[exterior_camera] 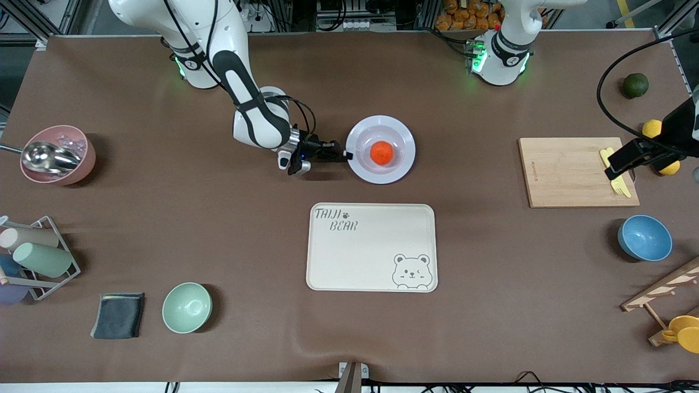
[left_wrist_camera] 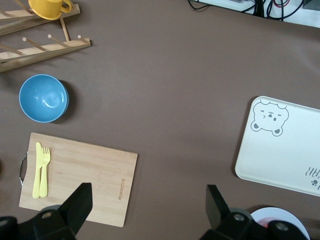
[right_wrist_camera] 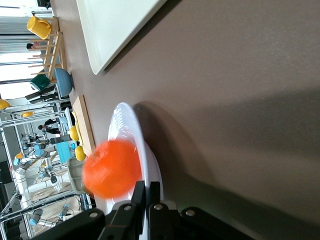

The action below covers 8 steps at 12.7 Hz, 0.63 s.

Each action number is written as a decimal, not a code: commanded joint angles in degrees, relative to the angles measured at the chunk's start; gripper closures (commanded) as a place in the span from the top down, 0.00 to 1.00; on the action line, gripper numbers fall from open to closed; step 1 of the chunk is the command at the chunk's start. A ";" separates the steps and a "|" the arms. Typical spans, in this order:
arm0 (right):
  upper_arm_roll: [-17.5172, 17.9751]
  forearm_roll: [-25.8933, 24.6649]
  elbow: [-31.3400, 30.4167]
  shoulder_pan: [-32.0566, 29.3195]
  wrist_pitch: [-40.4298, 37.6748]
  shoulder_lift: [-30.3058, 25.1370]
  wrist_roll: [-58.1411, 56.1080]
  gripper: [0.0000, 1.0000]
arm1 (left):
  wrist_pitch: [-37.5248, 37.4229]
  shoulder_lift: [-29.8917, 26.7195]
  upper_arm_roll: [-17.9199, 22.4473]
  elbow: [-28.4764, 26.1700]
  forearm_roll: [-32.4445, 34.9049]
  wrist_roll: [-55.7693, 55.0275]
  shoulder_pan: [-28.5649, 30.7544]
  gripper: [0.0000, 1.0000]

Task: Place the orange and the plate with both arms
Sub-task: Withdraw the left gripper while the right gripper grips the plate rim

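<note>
Orange: sits right in the well of the plate, pretty much dead centre. In the right wrist view it's a bright blob just past the rim.

Plate: flat on the brown table, farther from the front camera than the bear tray, and roughly between the two arm bases.

Right gripper: down at table level at the plate's edge toward the right arm's end of the table. Fingers are pressed together on the rim, one above it and one below, so it's pinching the plate.

Left gripper: up in the air over the end of the wooden cutting board where the yellow fork and knife lie. Fingers are spread wide with nothing between them; this arm is moving.

Other stuff toward the left arm's end: blue bowl nearer the front camera than the board, dark green fruit farther from it.

Toward the right arm's end: pink bowl with a metal scoop, mint bowl, grey cloth.
</note>
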 commanded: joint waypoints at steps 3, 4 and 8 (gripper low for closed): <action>0.01 6.20 0.68 0.21 0.56 -1.14 -0.13 0.00 | 0.66 -3.59 1.29 -4.38 -0.70 4.53 -1.38 1.00; 0.01 7.18 0.68 0.21 0.56 -2.54 0.31 0.00 | 0.65 -3.42 0.33 -4.20 -0.53 4.90 -1.37 1.00; 0.01 8.59 0.68 -0.05 0.64 -6.77 5.67 0.00 | -0.84 -3.59 -3.99 -4.11 2.81 4.72 0.56 1.00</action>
